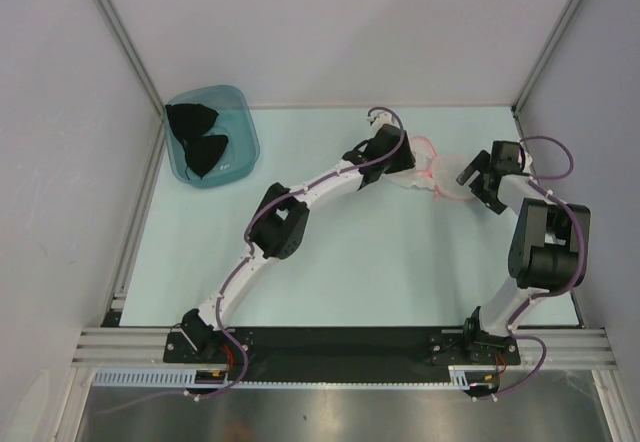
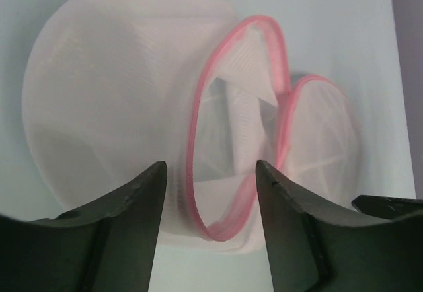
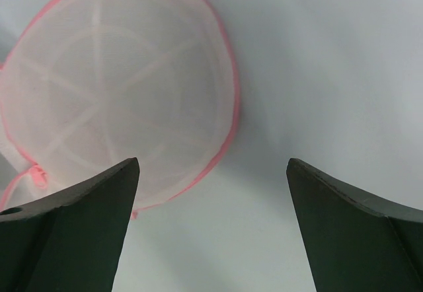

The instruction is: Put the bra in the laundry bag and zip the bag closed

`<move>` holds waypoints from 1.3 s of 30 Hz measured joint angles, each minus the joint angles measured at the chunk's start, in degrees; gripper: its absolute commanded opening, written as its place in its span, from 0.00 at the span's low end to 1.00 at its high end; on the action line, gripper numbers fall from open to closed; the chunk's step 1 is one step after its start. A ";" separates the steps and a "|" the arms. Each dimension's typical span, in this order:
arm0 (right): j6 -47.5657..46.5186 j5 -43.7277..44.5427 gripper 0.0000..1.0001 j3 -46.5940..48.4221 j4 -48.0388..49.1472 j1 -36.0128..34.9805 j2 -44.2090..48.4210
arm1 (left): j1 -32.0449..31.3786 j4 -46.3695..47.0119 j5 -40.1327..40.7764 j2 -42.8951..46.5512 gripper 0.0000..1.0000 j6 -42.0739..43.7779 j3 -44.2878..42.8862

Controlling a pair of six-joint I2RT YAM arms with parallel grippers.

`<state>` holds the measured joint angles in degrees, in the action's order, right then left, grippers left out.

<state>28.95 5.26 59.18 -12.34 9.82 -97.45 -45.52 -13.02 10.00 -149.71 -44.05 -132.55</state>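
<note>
At the far left the bra (image 1: 197, 134) lies bunched in the teal tub (image 1: 246, 127), well apart from the laundry bag (image 2: 112, 94), which rests toward the back right of the tabletop (image 1: 380, 272) with both dome halves spread open. The left claw (image 2: 210, 203) is parted to a middling width around the pink zipper trim (image 2: 195, 140) and does not appear to pinch it. The right claw (image 3: 211, 199) is wide and empty beside the other half. The step looks like readying the bag's mouth. Next, one arm must fetch the bra.

Lab test cell; aluminium frame (image 1: 120, 37); white panel walls (image 1: 340, 22)
</note>
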 measured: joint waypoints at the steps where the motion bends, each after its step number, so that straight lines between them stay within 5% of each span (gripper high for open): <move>1: 0.11 0.39 1.00 0.09 -0.17 0.13 -0.31 | 0.33 -0.24 -0.46 -0.35 0.53 -0.46 0.00; 5: 1.03 1.64 0.99 0.59 -1.25 0.15 -3.37 | 1.49 -1.42 -2.93 -1.42 0.42 -2.54 -0.09; 11: 2.12 3.06 0.78 1.70 -0.22 -0.24 -5.09 | 2.40 -1.64 -4.81 -1.62 0.06 -3.91 -0.57; 15: 3.06 3.30 0.68 2.03 2.16 -0.22 -6.23 | 2.49 -1.29 -6.10 -1.62 0.00 -3.41 -0.66; 24: 6.19 -1.36 0.00 2.29 8.09 1.01 -8.98 | 2.54 0.61 -10.56 -1.57 0.00 -2.40 -0.48; 31: 4.79 -2.91 0.00 2.03 11.32 2.93 -7.13 | 3.08 2.10 -14.16 -0.94 0.00 -2.47 -0.31; 39: -4.96 0.13 0.00 11.32 8.24 -0.13 10.91 | 6.14 3.80 -19.52 3.08 0.00 -5.46 -0.28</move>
<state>23.99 5.39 70.50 -4.10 9.69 -86.54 -39.38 -9.21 -9.52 -146.63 -49.52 -132.84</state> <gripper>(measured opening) 0.010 0.010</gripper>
